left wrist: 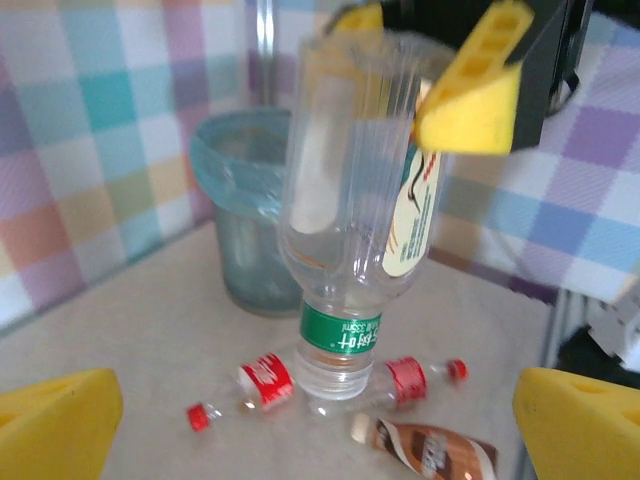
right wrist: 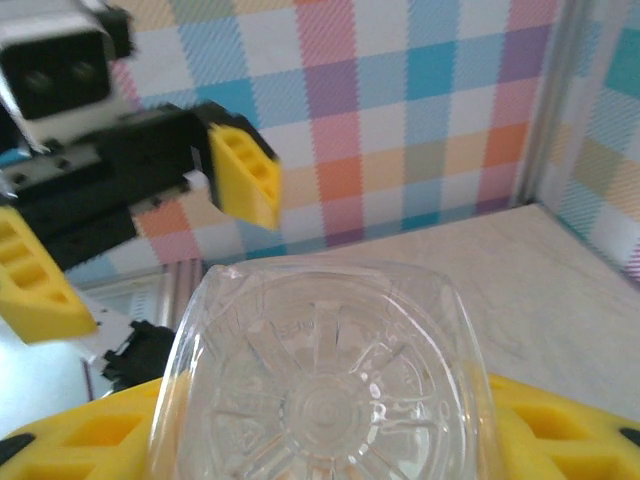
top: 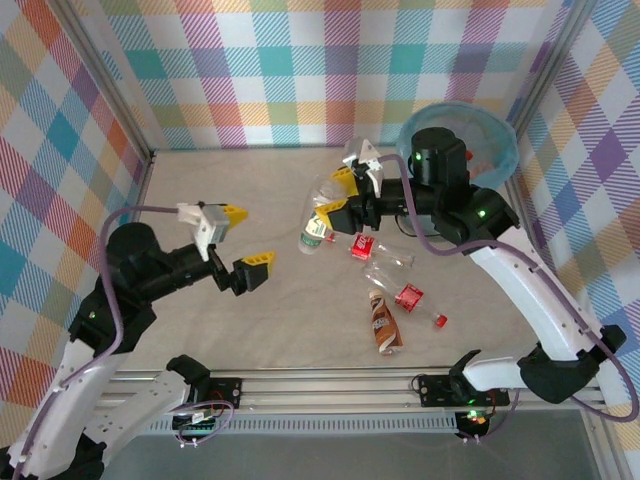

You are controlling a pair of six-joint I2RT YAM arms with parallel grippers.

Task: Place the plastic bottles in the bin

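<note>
- the clear green-label bottle [top: 324, 203] hangs cap-down over the table [top: 220, 330], clamped in your right gripper [top: 339, 191].
- the bin [top: 505, 142] stands nearby, in the far right corner.
- two red-label bottles [top: 388, 262] and a brown bottle [top: 383, 322] lie below.
- your left gripper [top: 250, 236] gapes wide, empty.

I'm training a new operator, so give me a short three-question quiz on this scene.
1. True or false: the left gripper holds a bottle.
2. Which holds the clear green-labelled bottle? A: the left gripper. B: the right gripper.
3. Fill in: the bin has a light-____ liner.
Key: 1 false; 2 B; 3 blue.
</note>
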